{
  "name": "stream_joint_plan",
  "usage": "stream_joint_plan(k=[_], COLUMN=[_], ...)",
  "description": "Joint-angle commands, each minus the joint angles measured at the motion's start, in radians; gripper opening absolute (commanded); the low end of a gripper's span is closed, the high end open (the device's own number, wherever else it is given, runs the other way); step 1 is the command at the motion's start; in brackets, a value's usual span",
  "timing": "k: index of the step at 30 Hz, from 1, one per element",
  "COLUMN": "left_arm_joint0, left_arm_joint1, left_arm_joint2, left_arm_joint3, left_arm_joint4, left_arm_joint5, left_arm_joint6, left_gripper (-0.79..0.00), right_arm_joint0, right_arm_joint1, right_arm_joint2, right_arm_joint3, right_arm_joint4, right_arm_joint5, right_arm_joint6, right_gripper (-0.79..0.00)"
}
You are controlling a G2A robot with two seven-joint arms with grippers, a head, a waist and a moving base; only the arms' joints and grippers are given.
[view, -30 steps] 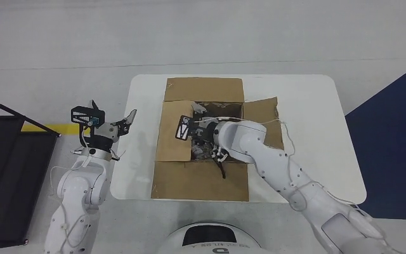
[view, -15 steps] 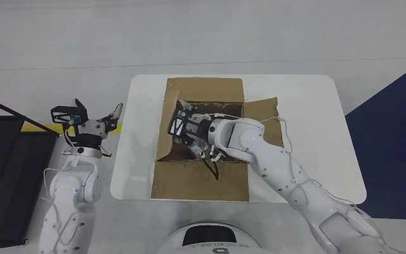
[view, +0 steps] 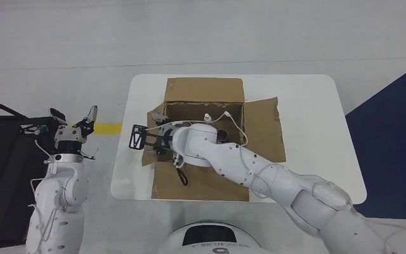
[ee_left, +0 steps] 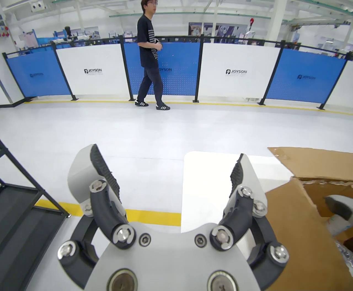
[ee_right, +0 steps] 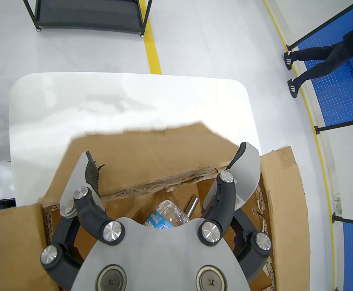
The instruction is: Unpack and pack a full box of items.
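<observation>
The cardboard box (view: 204,89) stands open in the middle of the white table (view: 304,95). My right arm lies across the box, and my right gripper (view: 137,136) is open at the box's left side. In the right wrist view the right gripper (ee_right: 167,162) hangs over the box's inside edge, with the torn left flap (ee_right: 154,154) tilted up just beyond its fingertips (ee_right: 92,169). Below it in the box lie a clear plastic bottle (ee_right: 169,213) and a metal rod (ee_right: 192,205). My left gripper (view: 74,116) is open and empty, off the table's left edge, also seen as the left gripper (ee_left: 169,169).
A black rack (view: 13,152) stands on the floor left of the table, and the same rack (ee_right: 91,13) shows beyond the table's edge. A yellow floor line (view: 108,128) runs beside it. The right flap (view: 263,127) lies flat. Bare table (view: 317,165) surrounds the box.
My right gripper swung left over the left flap, which now tilts up. My left arm drew back leftward, off the table.
</observation>
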Motion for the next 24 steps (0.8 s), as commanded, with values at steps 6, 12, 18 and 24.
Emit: stream_joint_plan(k=[6,12,18,24], left_arm_joint0=[0.034,0.034,0.034,0.034], left_arm_joint1=[0.001,0.001,0.001,0.001], left_arm_joint2=[-0.018,-0.018,-0.018,-0.018], left_arm_joint3=[-0.039,-0.039,-0.039,-0.039], left_arm_joint4=[0.046,0.046,0.046,0.046], left_arm_joint5=[-0.005,-0.005,-0.005,-0.005], left_arm_joint6=[0.003,0.003,0.003,0.003], left_gripper=[0.0,0.0,0.0,0.0], right_arm_joint0=[-0.038,-0.226,-0.226,-0.226], right_arm_joint1=[0.014,0.093,0.093,0.093], right_arm_joint2=[0.097,0.269,0.269,0.269], right_arm_joint3=[-0.15,-0.448,-0.448,-0.448], right_arm_joint4=[-0.034,-0.124,-0.124,-0.124], right_arm_joint5=[0.08,0.066,0.066,0.066], right_arm_joint6=[0.048,0.133,0.133,0.133], right_gripper=[0.0,0.0,0.0,0.0])
